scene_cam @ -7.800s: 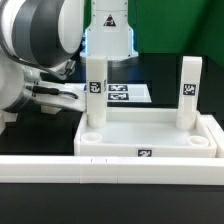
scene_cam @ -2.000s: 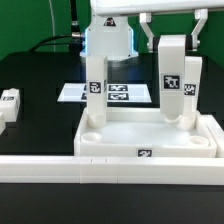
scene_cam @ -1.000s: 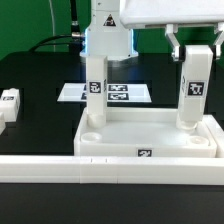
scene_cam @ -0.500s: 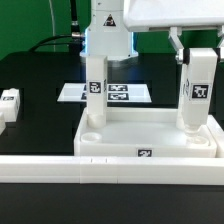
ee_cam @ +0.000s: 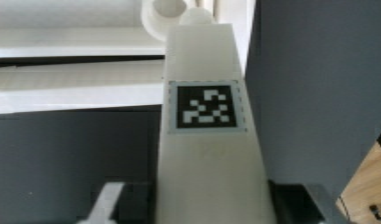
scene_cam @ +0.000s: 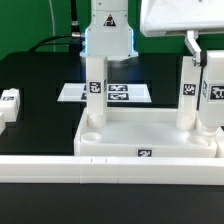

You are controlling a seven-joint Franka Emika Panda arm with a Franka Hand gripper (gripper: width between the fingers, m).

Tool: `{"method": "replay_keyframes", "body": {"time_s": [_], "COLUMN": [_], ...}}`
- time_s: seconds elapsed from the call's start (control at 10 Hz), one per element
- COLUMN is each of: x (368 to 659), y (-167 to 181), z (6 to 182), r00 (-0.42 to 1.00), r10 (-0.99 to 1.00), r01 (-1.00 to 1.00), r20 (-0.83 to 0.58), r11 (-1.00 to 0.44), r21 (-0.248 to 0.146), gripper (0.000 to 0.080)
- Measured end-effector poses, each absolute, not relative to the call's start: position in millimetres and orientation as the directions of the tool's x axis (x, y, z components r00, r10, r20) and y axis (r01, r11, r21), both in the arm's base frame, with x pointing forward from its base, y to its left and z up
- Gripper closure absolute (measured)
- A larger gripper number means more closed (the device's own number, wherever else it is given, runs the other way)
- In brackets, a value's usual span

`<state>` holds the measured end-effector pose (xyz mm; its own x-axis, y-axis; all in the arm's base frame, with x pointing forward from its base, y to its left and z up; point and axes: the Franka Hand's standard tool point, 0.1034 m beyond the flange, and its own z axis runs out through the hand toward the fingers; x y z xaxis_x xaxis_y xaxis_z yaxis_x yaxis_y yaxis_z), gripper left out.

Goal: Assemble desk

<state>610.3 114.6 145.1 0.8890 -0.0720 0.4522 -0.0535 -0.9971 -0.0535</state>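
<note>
At the exterior view's left edge, a lying leg rests on the black table, cut off by the frame, with a black-and-white square tag facing the camera. All the tags here are block patterns; I can read no letters on them.

Next, the left standing leg rises upright from a rear corner of the desk top, tag forward. Behind it the marker board lies flat. The desk top sits mid-table, long side across the view, with a small tag on its front wall and the long white rail before it.

The right standing leg stands upright in the other rear corner. Just beside it, my gripper clamps the top of the gripped leg. That leg's long axis is vertical and its tag faces the camera. In the wrist view my fingers flank it.
</note>
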Motion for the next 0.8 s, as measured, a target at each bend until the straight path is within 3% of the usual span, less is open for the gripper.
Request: {"method": "replay_keyframes", "body": {"time_s": [0.8], "x": [611], "y": [101], "z": [138.3], "r00": [0.894], "r10": [-0.036], "r01": [-0.028], "r20": [0.446], "r11": [-0.999], "r21": [-0.024], "gripper": [0.0508]}}
